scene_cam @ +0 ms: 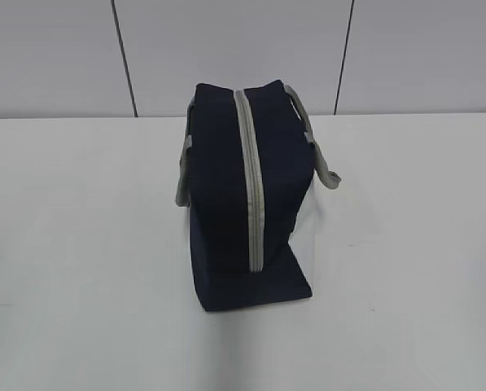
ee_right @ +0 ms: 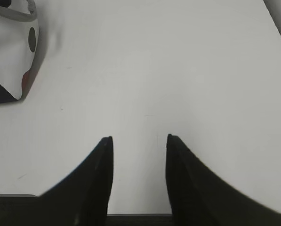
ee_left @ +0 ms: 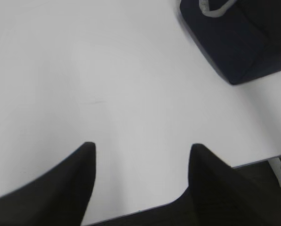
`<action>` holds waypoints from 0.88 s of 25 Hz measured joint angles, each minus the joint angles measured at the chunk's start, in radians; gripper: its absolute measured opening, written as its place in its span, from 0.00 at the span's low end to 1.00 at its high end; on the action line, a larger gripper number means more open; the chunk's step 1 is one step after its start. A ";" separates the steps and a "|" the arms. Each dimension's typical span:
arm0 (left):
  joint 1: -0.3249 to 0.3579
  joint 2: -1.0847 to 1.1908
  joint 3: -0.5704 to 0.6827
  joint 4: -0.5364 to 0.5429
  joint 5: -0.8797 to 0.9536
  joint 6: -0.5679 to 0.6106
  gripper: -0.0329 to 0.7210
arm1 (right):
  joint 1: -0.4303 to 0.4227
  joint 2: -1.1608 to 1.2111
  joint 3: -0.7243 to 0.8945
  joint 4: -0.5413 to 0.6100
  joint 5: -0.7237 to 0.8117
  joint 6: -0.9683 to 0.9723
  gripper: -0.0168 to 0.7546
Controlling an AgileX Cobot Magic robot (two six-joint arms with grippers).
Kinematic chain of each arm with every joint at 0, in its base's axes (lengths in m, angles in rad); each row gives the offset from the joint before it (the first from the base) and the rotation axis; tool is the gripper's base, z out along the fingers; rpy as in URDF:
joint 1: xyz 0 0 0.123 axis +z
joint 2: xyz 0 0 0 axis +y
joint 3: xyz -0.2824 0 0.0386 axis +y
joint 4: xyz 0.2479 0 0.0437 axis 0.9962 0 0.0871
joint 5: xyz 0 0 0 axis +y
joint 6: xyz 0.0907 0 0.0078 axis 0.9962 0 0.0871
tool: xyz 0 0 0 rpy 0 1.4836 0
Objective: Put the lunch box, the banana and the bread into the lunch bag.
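Observation:
The navy lunch bag [scene_cam: 244, 199] stands in the middle of the white table, its grey zipper trim running along the top and looking closed, grey handles at both sides. The left wrist view catches its dark corner [ee_left: 234, 42] at the upper right; the right wrist view shows its white dotted side panel [ee_right: 8, 52] at the upper left. My left gripper [ee_left: 142, 147] is open over bare table near the front edge. My right gripper [ee_right: 139, 139] is also open, nothing between its fingers. The lunch box, the banana and the bread are out of view. Neither arm shows in the exterior view.
The white table [scene_cam: 80, 269] extends to both sides of the bag, with a pale panelled wall [scene_cam: 226, 49] behind it. The table's front edge [ee_left: 253, 162] shows below my left gripper, with a light bracket beyond it.

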 joint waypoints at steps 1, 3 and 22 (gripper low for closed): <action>0.016 0.000 0.000 0.000 0.000 0.000 0.62 | 0.000 0.000 0.000 0.000 0.000 0.000 0.38; 0.056 0.000 0.000 0.000 0.000 0.000 0.61 | 0.000 0.000 0.000 0.000 0.000 0.000 0.38; 0.241 -0.120 0.000 0.000 0.001 0.000 0.61 | 0.000 -0.028 0.000 -0.005 0.000 0.000 0.38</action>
